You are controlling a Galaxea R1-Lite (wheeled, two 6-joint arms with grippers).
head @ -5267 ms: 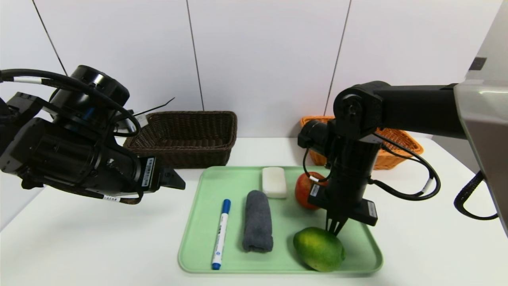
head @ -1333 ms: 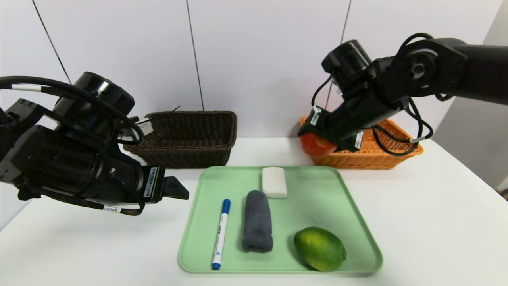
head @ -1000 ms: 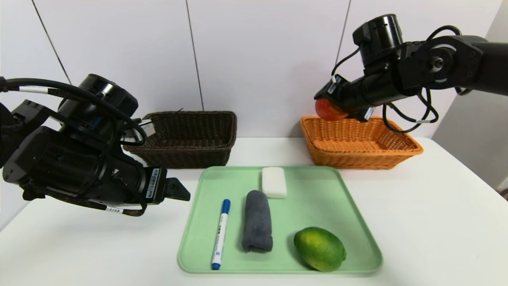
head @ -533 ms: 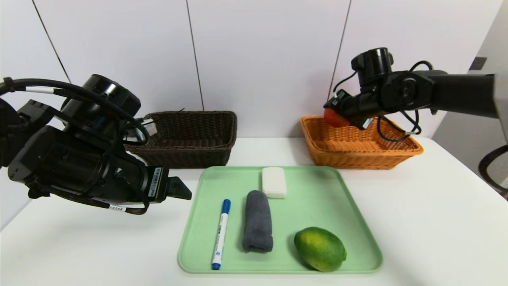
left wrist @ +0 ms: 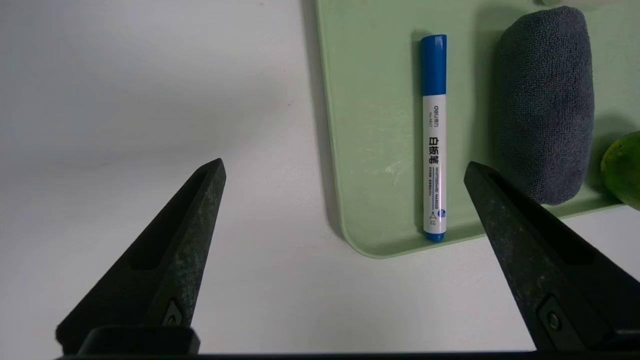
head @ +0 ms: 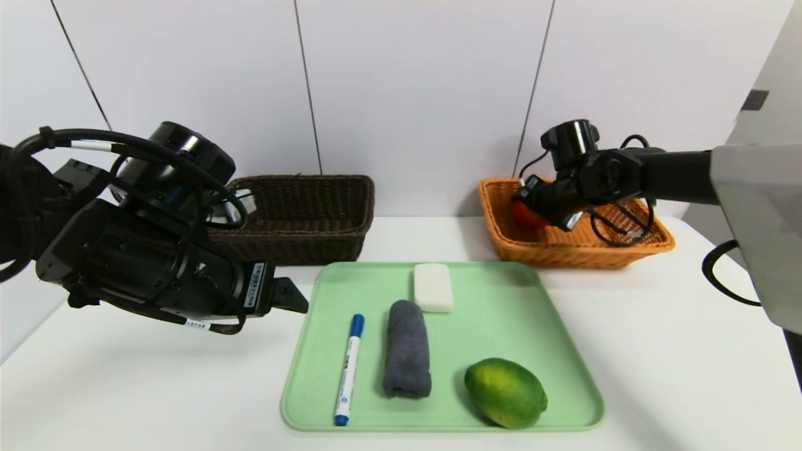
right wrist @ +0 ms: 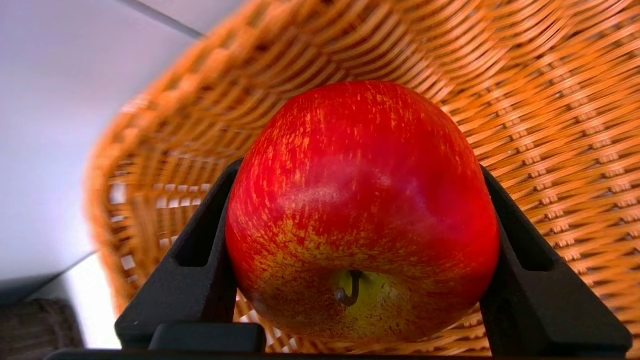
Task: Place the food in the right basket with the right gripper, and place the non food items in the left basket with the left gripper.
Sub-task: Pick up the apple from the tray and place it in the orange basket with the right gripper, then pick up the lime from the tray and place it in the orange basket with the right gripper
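Apple held low inside the orange basket

Apple sat pinched between the right gripper fingers, inside the orange basket near its left wall. Releasing there risked the fruit rolling or knocking that wall. The left gripper hovered beside the tray, fingers spread, marker untouched.

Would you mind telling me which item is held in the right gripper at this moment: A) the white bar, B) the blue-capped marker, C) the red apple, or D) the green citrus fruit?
C: the right gripper is clamped on both sides of the red apple inside the orange basket.
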